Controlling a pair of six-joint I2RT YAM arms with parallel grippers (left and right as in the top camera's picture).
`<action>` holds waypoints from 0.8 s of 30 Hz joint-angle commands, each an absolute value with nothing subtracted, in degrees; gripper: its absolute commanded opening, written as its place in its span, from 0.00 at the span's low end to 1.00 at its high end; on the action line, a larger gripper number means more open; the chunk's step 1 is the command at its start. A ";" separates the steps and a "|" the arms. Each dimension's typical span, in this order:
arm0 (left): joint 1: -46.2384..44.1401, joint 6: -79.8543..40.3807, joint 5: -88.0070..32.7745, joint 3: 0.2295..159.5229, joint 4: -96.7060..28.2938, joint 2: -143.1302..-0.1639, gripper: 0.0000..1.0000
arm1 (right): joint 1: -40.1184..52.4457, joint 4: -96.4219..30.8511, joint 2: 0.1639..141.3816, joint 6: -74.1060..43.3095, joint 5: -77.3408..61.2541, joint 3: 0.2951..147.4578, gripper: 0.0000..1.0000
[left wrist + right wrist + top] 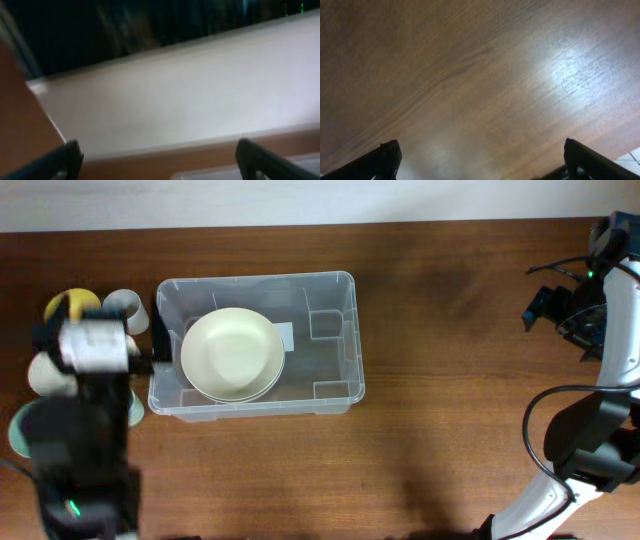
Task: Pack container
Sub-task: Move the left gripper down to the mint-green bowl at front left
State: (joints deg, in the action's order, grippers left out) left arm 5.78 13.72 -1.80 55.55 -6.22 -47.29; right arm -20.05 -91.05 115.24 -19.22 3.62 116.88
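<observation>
The clear plastic container (335,345) stands left of the table's middle, with a stack of cream bowls (232,355) in its left half. My left gripper (158,342) is high above the table. In the blurred left wrist view its fingers (160,152) are wide apart and empty, with a bit of the container's rim (225,172) below them. My right gripper (560,305) is far to the right, over bare wood. In the right wrist view its fingers (480,152) are wide apart with nothing between them.
Left of the container, partly under my left arm, are a yellow bowl (70,305), a pale cup (125,304), a cream cup (45,372) and a green bowl (22,428). The table's far edge meets a white wall (320,200).
</observation>
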 commanded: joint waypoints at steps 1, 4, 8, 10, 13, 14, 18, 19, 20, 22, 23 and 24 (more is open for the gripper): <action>6.17 13.76 -5.32 72.82 -20.10 -60.75 1.00 | -20.27 -91.02 114.63 -19.07 3.88 116.77 0.99; 6.59 11.38 3.14 81.21 -27.11 -67.81 1.00 | -20.27 -91.02 114.63 -19.07 3.88 116.77 0.99; 11.44 -2.55 13.50 90.65 -36.73 -75.29 1.00 | -20.27 -91.02 114.63 -19.07 3.88 116.77 0.99; 16.08 -8.12 12.69 93.69 -41.01 -77.76 1.00 | -20.27 -91.02 114.63 -19.07 3.88 116.79 0.99; 23.22 -14.96 7.27 94.67 -42.68 -80.25 1.00 | -20.27 -91.02 114.63 -19.07 3.88 116.77 0.99; 25.12 -15.51 4.25 94.67 -42.74 -81.08 1.00 | -20.27 -91.02 114.63 -19.07 3.88 116.79 0.99; 29.32 -15.42 0.36 94.65 -45.82 -84.55 1.00 | -20.27 -91.02 114.63 -19.07 3.88 116.77 0.99; 30.00 -15.42 1.37 94.65 -46.54 -85.52 1.00 | -20.27 -91.02 114.63 -19.07 3.88 116.77 0.99; 30.85 -15.44 1.83 94.65 -47.00 -86.63 1.00 | -20.27 -91.02 114.63 -19.07 3.88 116.77 0.99; 32.75 -17.43 1.87 94.65 -47.55 -89.38 1.00 | -20.27 -91.02 114.63 -19.07 3.88 116.77 0.99; 33.71 -19.29 1.87 94.65 -48.29 -90.98 1.00 | -20.27 -91.02 114.63 -19.07 3.88 116.79 0.99; 34.70 -21.32 1.89 94.65 -49.19 -92.60 1.00 | -20.27 -91.02 114.63 -19.07 3.88 116.77 0.99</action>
